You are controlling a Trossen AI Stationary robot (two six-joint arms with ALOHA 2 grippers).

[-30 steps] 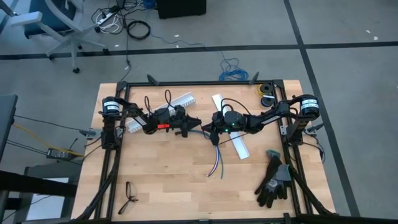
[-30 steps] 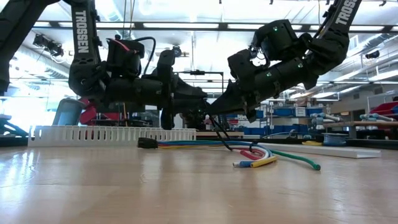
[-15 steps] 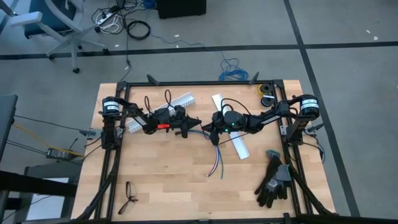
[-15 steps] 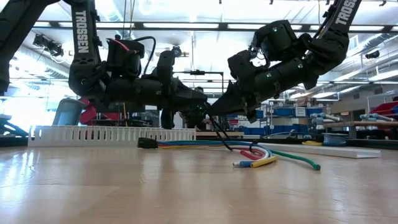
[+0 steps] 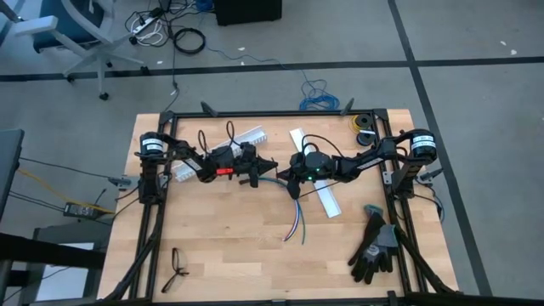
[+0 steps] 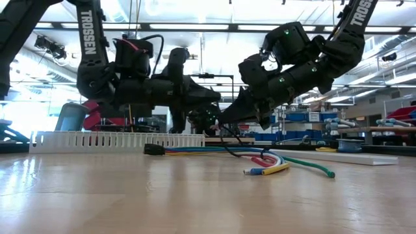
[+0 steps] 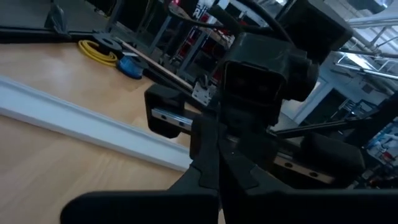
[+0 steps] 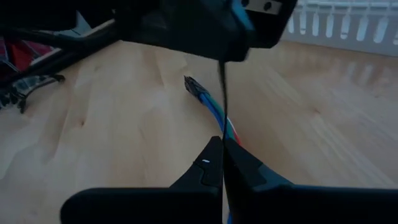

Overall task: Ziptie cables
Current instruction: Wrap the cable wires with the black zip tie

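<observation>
The cables (image 5: 296,223) lie loose on the middle of the tabletop, running toward its near edge, with a black tie already looped around them. Just above their far end the right gripper (image 8: 221,144) is clenched on the thin black tie (image 8: 223,99). The left gripper (image 5: 265,166) is clenched too and looks to pinch the tie's other end, so I think they should keep it tight, bring it low and slip it under the wires. Far back, the white channel (image 5: 251,136) holds none of the cables.
</observation>
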